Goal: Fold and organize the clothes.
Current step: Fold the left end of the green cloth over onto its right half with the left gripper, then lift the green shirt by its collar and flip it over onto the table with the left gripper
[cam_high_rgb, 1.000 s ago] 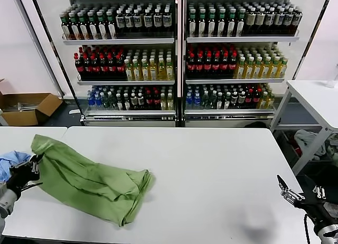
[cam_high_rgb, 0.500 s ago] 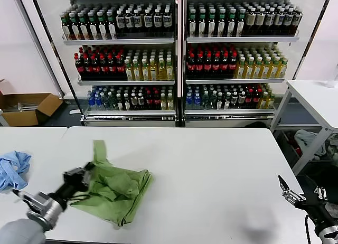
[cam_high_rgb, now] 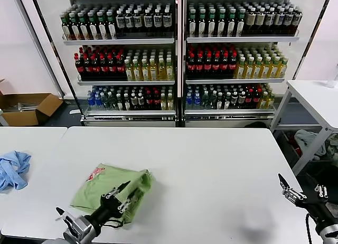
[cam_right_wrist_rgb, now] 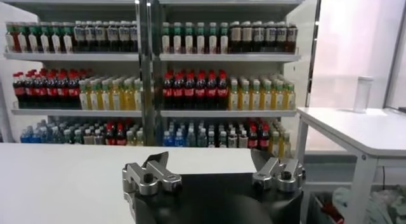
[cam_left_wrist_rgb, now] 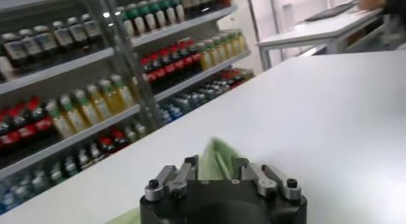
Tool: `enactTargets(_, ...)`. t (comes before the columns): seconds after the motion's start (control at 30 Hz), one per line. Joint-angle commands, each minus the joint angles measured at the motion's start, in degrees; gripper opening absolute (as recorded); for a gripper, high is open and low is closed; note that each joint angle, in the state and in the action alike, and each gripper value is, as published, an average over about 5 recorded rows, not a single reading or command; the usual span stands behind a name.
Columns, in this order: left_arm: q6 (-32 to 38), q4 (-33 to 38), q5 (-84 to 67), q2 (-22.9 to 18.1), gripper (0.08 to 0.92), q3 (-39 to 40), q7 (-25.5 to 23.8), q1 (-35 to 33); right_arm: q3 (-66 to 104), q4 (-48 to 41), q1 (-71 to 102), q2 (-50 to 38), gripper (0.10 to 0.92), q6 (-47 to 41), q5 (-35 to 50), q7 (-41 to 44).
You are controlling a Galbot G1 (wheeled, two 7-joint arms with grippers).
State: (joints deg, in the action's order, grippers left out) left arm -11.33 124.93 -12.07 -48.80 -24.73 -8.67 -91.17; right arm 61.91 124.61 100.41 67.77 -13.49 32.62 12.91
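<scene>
Green polo shirt (cam_high_rgb: 112,188) lies bunched and folded over on the white table (cam_high_rgb: 211,170), at about 8 o'clock from table centre, red-and-white print showing at its left edge. Left gripper (cam_high_rgb: 119,197) sits over the shirt's near edge, jaws parted, nothing pinched. Right gripper (cam_high_rgb: 288,191) parked at 4 o'clock off the table corner, jaws spread wide, empty. Blue cloth (cam_high_rgb: 12,169) at 9 o'clock, well apart.

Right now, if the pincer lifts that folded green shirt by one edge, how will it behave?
The green shirt would likely droop and unfold, since its layers lie loose and rumpled. It looks light and thin. On the smooth white table it would probably slide and bunch if pushed.
</scene>
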Motion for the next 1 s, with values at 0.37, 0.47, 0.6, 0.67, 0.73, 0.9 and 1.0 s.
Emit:
enactTargets(0.37, -11.8, -11.5, -31.0, 13.9, 0.773, -21.8, -1.1, 2.7, -1.0, 0.5, 0.5, 0.1, 0.823, 0.2, -0.3, 0.1)
enactTargets(0.47, -13.3, -17.3, -33.3, 15.7, 0.814, -20.4, -2.1, 3.8, -1.0, 0.7, 0.5, 0.3, 0.823, 0.2, -0.4, 0.1)
enactTargets(0.6, -14.5, -21.5, -34.8, 15.6, 0.822, -17.1, -2.9, 5.8, -0.9, 0.8, 0.9, 0.5, 0.823, 0.4, -0.4, 0.2)
enactTargets(0.67, -15.1, -22.7, -35.6, 15.0, 0.823, -15.4, -3.0, 7.3, -0.8, 0.7, 1.2, 0.6, 0.823, 0.5, -0.5, 0.2)
enactTargets(0.73, -15.5, -23.3, -36.1, 14.6, 0.823, -13.8, -3.1, 8.6, -0.8, 0.8, 1.4, 0.6, 0.823, 0.6, -0.5, 0.2)
enactTargets(0.9, -16.1, -26.2, -36.2, 13.5, 0.823, -9.4, -3.2, 12.5, -0.8, 0.9, 1.4, 0.7, 0.823, 0.6, -0.6, 0.2)
enactTargets(1.0, -16.2, -27.8, -36.5, 12.5, 0.823, -7.5, -3.1, 14.5, -0.9, 1.0, 1.2, 0.9, 0.823, 0.6, -1.0, 0.3)
